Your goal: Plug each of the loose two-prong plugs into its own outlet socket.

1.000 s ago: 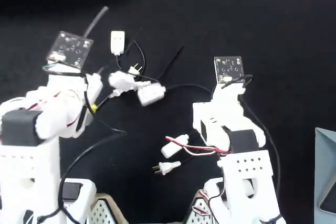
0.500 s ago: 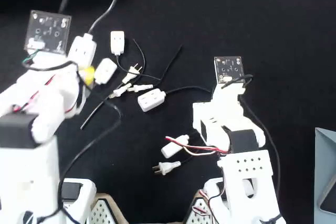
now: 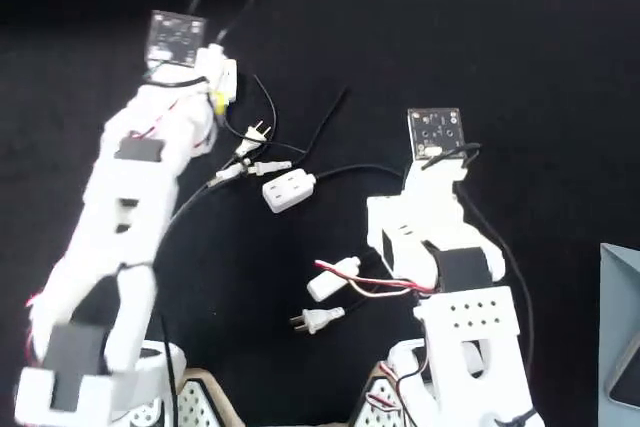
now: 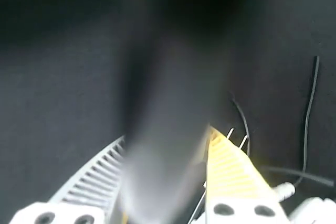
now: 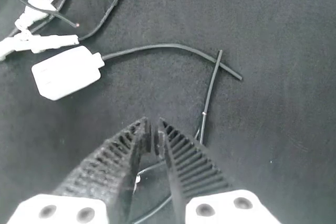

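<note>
Black cloth table (image 3: 520,67): a corded socket (image 4: 165,171) is clamped in the left gripper (image 3: 218,85) at the far side (blurred, apparently lifted), presumably to be mated with a loose plug (image 3: 257,132) nearby; the right gripper (image 5: 154,135), jaws together and empty, is parked near a second socket (image 5: 65,72).

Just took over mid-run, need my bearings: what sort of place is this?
Probably a robotics lab bench: a black-covered table, left arm and right arm side by side, loose plug and outlet socket.
</note>
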`<move>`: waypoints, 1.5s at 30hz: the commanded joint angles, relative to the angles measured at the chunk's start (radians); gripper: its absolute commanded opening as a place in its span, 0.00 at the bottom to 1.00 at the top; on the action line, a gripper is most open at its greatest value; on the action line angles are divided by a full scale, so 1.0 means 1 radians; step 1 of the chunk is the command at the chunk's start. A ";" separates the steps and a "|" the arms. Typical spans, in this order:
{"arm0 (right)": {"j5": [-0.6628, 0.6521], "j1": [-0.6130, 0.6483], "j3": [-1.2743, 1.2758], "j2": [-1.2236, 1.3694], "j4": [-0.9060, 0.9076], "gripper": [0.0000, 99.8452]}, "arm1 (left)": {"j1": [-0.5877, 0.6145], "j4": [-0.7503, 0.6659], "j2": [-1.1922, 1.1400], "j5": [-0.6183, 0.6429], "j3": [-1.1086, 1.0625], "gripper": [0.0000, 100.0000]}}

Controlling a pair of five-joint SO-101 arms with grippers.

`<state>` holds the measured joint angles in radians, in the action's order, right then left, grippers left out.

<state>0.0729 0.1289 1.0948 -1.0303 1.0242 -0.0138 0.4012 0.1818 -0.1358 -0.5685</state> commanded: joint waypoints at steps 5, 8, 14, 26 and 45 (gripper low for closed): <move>0.000 -0.009 -0.005 -0.012 -0.028 0.02 | -0.081 -0.163 -0.307 0.008 0.269 0.03; 0.000 -0.009 -0.005 -0.012 -0.028 0.02 | -0.088 -0.160 -0.442 0.009 0.401 0.03; 0.000 -0.009 -0.005 -0.012 -0.028 0.02 | -0.122 -0.155 -0.643 0.011 0.572 0.12; -0.005 -0.009 -0.005 -0.012 -0.026 0.02 | -0.021 0.276 -0.578 0.072 0.769 0.21; -0.002 -0.009 -0.005 -0.012 -0.025 0.02 | 0.036 0.621 -0.546 0.060 0.901 0.28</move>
<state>0.0729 0.1289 1.0948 -1.0303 1.0134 -0.0015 0.9613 -0.4012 -0.0713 0.2785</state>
